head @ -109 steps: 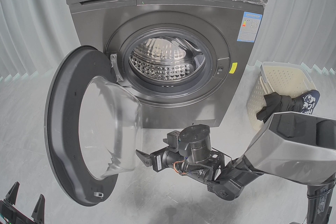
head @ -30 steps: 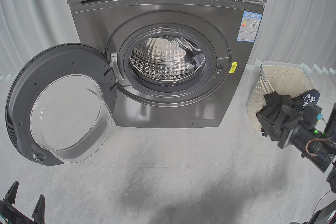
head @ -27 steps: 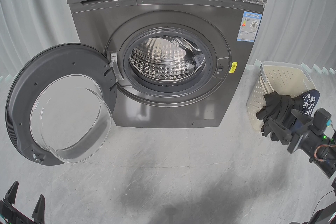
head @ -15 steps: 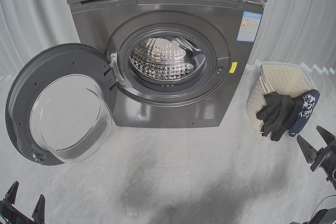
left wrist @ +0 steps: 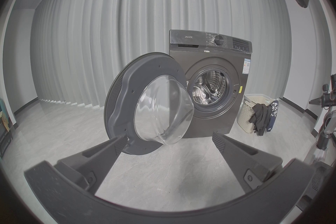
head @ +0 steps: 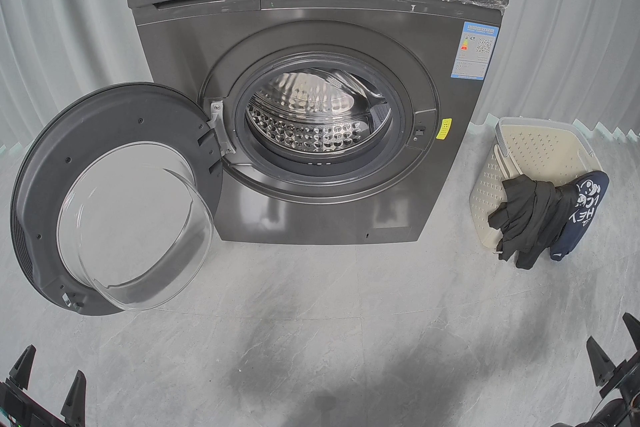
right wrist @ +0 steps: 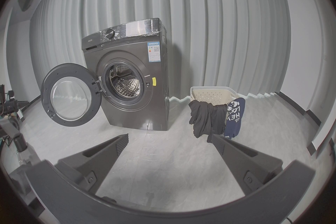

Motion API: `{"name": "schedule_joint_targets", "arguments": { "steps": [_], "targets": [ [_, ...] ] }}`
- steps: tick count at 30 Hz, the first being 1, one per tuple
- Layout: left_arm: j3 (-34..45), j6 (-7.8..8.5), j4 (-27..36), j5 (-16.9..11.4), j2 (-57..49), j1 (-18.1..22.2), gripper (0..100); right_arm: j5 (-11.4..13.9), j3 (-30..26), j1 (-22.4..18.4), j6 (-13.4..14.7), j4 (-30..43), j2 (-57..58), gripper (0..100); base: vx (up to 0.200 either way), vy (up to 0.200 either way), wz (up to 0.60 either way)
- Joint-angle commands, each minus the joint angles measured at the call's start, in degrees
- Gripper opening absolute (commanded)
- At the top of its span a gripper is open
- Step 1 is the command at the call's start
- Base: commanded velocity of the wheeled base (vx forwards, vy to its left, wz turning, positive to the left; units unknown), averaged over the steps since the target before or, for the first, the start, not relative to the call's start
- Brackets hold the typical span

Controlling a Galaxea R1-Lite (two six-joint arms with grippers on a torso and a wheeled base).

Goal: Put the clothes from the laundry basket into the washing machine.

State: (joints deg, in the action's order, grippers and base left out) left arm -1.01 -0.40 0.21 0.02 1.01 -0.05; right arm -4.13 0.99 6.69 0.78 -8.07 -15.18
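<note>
Gaping empty, left hand and right hand sit well apart — clothes (dark) overhang basket rim.

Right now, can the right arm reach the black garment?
Probably yes: right gripper is open, empty, with only bare floor between it and the black garment hanging over the laundry basket.

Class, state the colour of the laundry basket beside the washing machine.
Cream laundry basket, clearest in the right wrist view.
</note>
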Motion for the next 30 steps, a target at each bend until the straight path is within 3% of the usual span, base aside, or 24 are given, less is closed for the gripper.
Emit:
{"name": "schedule_joint_targets", "arguments": {
  "steps": [1,5,8,22,30],
  "targets": [
    [1.0,-0.13,0.0,-0.1,-0.7,0.0,100,5.5,-1.0,-6.1,-1.4,8.0,15.2,100,0.0,0.0,0.0],
    [1.0,-0.04,0.0,-0.1,-0.7,0.0,100,5.5,-0.9,-6.1,-0.5,8.2,15.2,100,0.0,0.0,0.0],
    [1.0,0.05,0.0,-0.1,-0.7,0.0,100,4.1,-0.9,-6.1,-0.1,8.2,15.2,100,0.0,0.0,0.0],
    [0.9,-0.3,0.1,-0.1,-0.7,0.0,100,4.7,-0.9,-5.9,-0.8,8.2,15.2,100,0.0,0.0,0.0],
    [0.9,-0.3,0.1,-0.1,-0.7,-0.1,100,4.7,-0.9,-5.9,-0.8,8.2,15.2,100,0.0,-0.2,0.0]
  ]
}}
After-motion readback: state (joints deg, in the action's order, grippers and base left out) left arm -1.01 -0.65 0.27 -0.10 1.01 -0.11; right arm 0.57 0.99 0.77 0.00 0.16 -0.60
